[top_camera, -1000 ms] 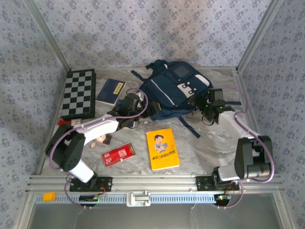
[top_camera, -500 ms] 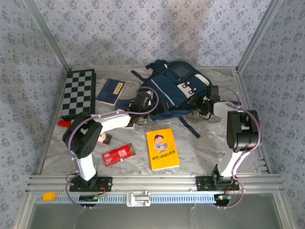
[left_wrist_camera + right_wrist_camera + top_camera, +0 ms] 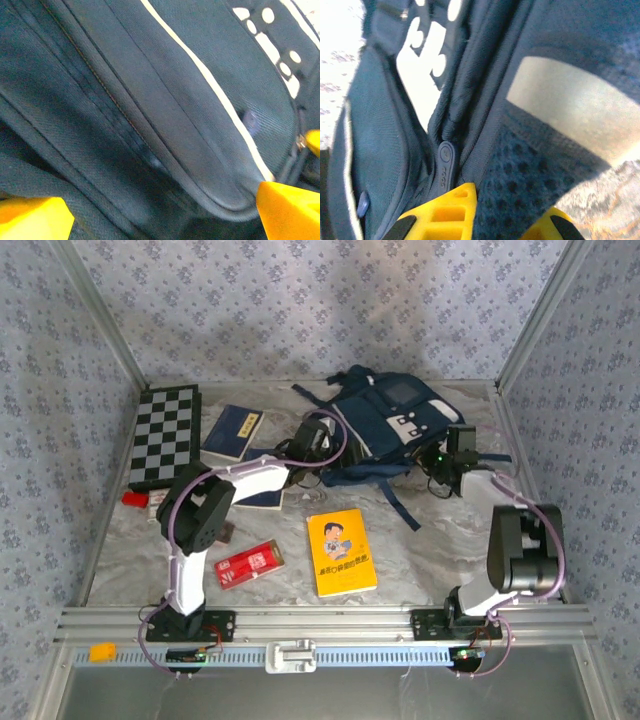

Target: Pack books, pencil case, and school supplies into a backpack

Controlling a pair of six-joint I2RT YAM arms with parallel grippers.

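The navy backpack [image 3: 385, 420] lies at the back middle of the table. My left gripper [image 3: 318, 438] is pressed against its left side, open wide, with a fold of navy fabric [image 3: 165, 150] between the yellow fingertips [image 3: 287, 215]. At the bag's right lower edge, my right gripper [image 3: 437, 457] is shut on the backpack's mesh fabric [image 3: 520, 185], beside a zipper pull [image 3: 445, 162]. The yellow book [image 3: 341, 551] lies in front. One navy book [image 3: 232, 430] lies at the back left; another [image 3: 265, 498] shows under my left arm. The red pencil case [image 3: 249, 564] lies front left.
A chequered board [image 3: 165, 435] lies at the far left, with a tiny red block [image 3: 133, 498] in front of it. Dark backpack straps [image 3: 400, 505] trail toward the yellow book. Metal frame rails border the table on all sides.
My right gripper has shut on the backpack's edge. The left arm has reached further right, into the bag's side. The backpack has shifted toward the right.
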